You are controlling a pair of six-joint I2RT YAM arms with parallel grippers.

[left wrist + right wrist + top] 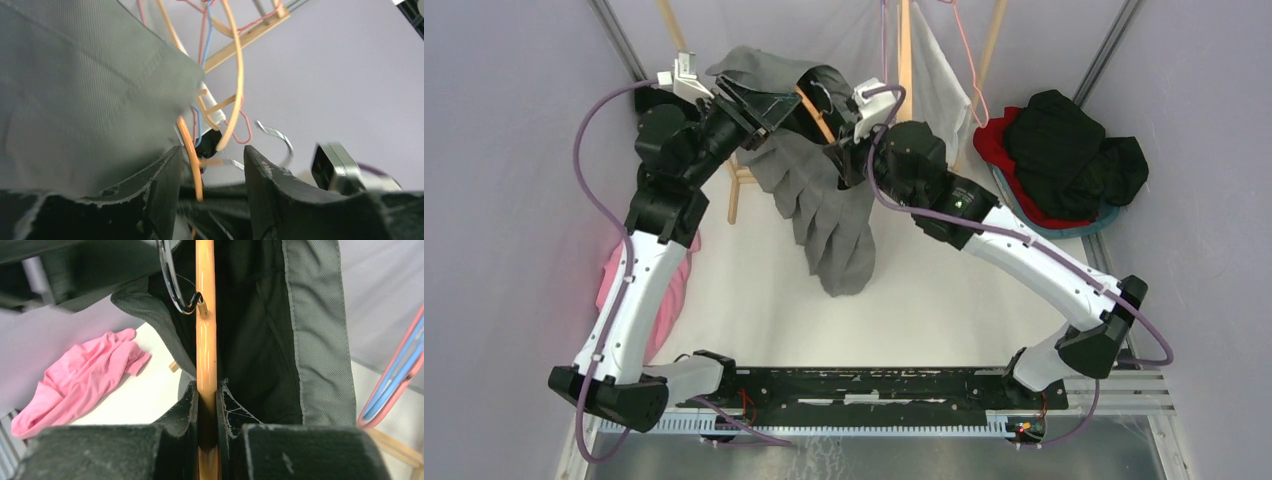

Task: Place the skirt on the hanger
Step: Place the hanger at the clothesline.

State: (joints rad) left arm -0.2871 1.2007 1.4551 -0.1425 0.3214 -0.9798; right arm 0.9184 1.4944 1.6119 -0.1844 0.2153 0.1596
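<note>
Right pincer (207, 402) is clamped on the orange hanger (206, 340) bar. Left pincer (212, 160) stands apart beside the waistband, gripping nothing (as far as we can see). The skirt (829, 200) drapes from the hanger, its hem above the bench (754, 300). We judge it best to hold the bar level and seat the waistband evenly. Both arms reach high and forward, wrists converging.

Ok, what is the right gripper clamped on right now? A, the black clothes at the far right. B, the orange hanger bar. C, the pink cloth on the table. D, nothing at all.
B: in the right wrist view the right gripper has its jaws pressed against both sides of the orange hanger bar, with the grey skirt just behind it.
</note>
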